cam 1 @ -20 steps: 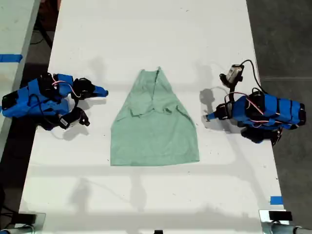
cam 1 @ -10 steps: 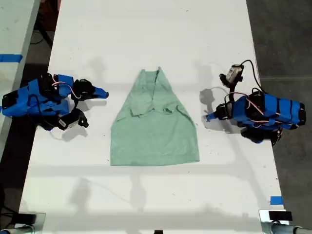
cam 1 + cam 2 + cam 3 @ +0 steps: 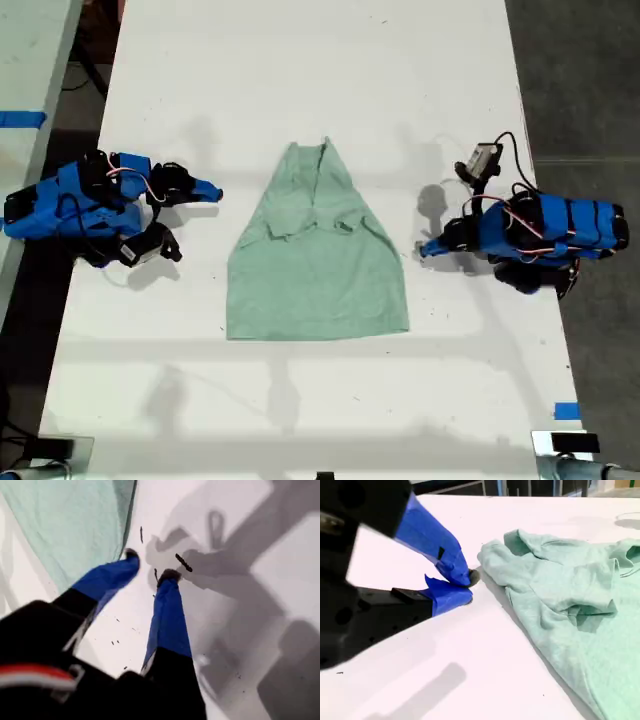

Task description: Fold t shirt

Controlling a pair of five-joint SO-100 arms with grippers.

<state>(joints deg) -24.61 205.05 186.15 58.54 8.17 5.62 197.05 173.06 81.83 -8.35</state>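
Two grippers flank the t shirt [image 3: 316, 255], which lies flat mid-table [image 3: 300, 80] with sleeves tucked inward; neither touches it. My first gripper [image 3: 149, 564] rests jaws apart and empty just beside the hem-side edge; my second gripper [image 3: 465, 587], nearly closed and empty, sits near the collar end. Approach step appears underway; next move: pinch an edge.

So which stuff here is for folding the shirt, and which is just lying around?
For the job: t shirt; my first gripper; my second gripper; white table under it.
Just lying about: blue tape piece at the exterior view's lower right; blue tape strip at its left edge.
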